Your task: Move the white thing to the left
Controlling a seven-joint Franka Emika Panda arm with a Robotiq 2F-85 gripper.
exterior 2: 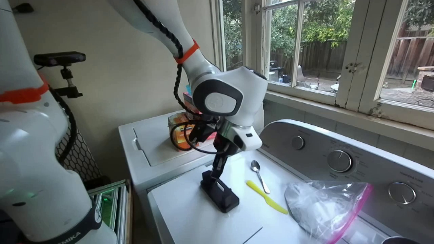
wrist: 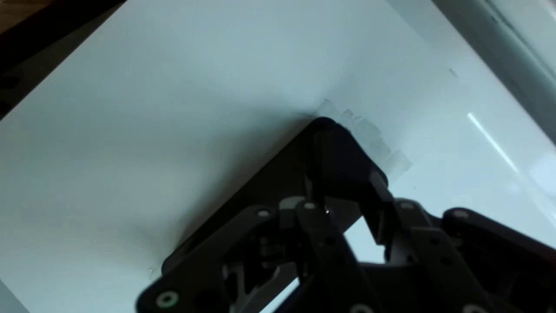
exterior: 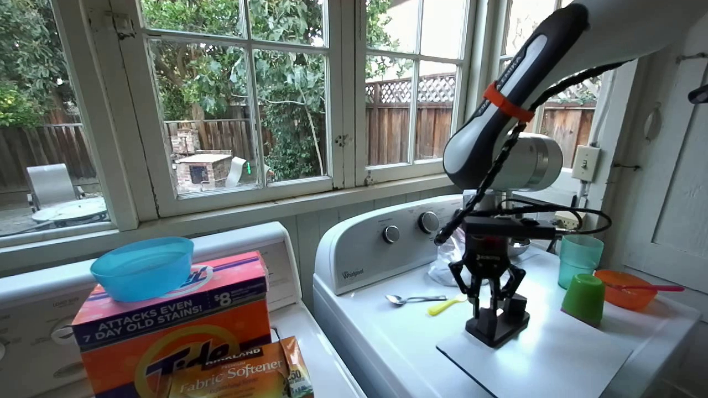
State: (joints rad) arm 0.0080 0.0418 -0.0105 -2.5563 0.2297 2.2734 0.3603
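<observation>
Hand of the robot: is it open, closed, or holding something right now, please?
Hand: cannot be told whether open, closed or holding something; its tips blend into the black block.

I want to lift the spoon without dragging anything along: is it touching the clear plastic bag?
Apart. In an exterior view, a strip of the appliance's white top shows between the spoon and the clear plastic bag.
</observation>
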